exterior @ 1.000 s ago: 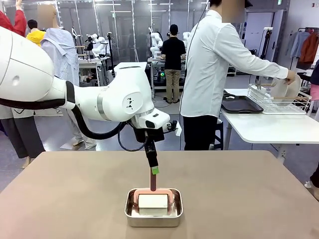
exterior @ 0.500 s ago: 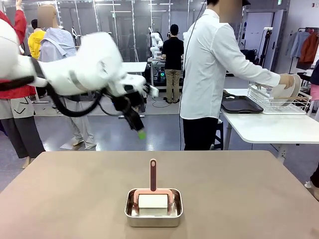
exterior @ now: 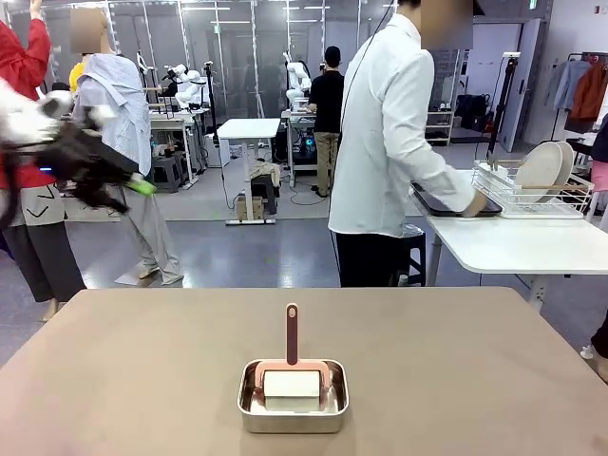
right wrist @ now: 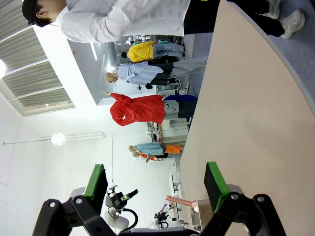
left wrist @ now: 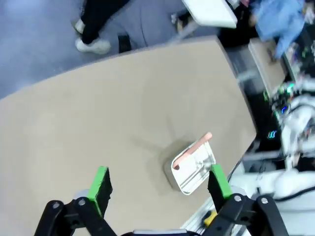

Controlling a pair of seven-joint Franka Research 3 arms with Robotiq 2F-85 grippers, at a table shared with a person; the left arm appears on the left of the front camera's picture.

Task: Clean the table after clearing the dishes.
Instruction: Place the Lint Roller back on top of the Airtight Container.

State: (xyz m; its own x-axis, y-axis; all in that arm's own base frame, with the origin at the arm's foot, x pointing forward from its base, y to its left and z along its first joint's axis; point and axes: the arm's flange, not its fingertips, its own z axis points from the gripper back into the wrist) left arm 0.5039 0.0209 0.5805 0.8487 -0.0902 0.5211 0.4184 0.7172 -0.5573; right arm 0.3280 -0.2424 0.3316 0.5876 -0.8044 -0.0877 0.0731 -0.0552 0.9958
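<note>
Table (exterior: 494, 361) | left gripper (exterior: 133, 185) released, swung away from roller (exterior: 292, 366) | right gripper (right wrist: 155, 184) released

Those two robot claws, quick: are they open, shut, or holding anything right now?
Left gripper: open, holding nothing, high above the table.
Right gripper: open, holding nothing.
</note>
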